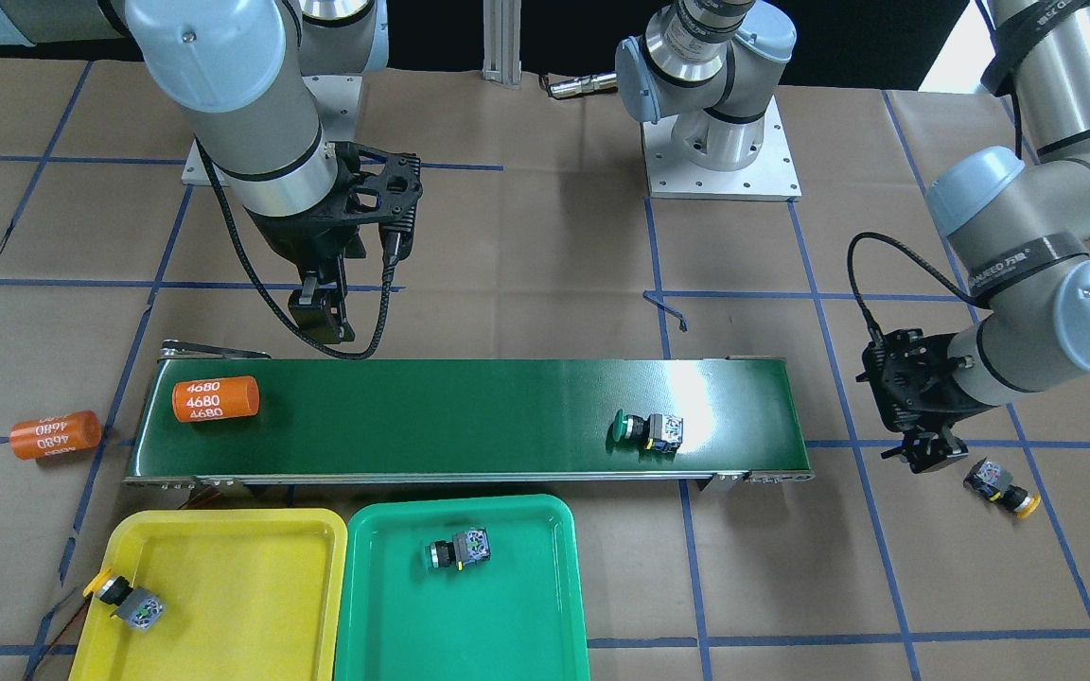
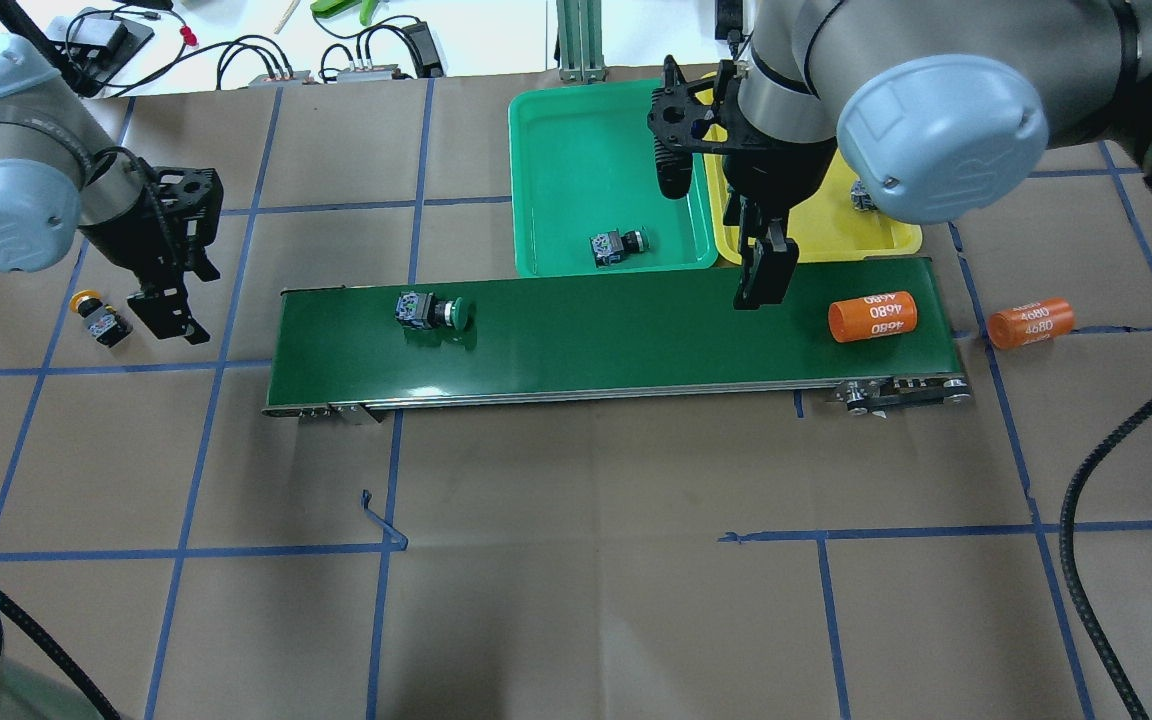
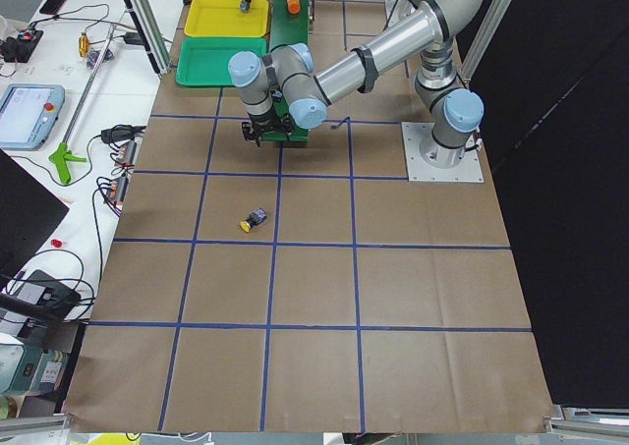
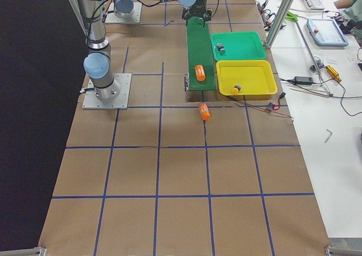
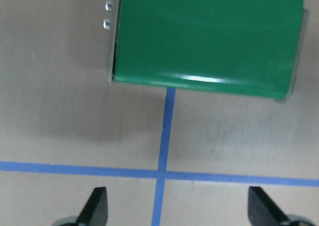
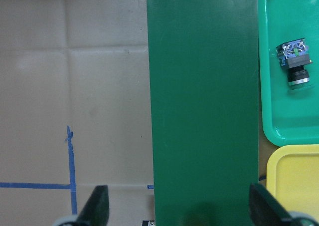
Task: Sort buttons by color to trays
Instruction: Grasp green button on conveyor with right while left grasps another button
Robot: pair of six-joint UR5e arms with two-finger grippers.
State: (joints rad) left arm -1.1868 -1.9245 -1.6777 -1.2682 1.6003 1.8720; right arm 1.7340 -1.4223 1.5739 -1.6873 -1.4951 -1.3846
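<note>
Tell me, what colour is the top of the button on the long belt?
Green. The button on the belt shows best in the exterior front-facing view.

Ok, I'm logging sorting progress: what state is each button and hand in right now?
unsorted green button: lying on its side on the belt.
sorted green button: in the green tray.
sorted yellow button: in the yellow tray.
unsorted yellow button: on the table.
left hand: open, empty.
right hand: open, empty.
</note>
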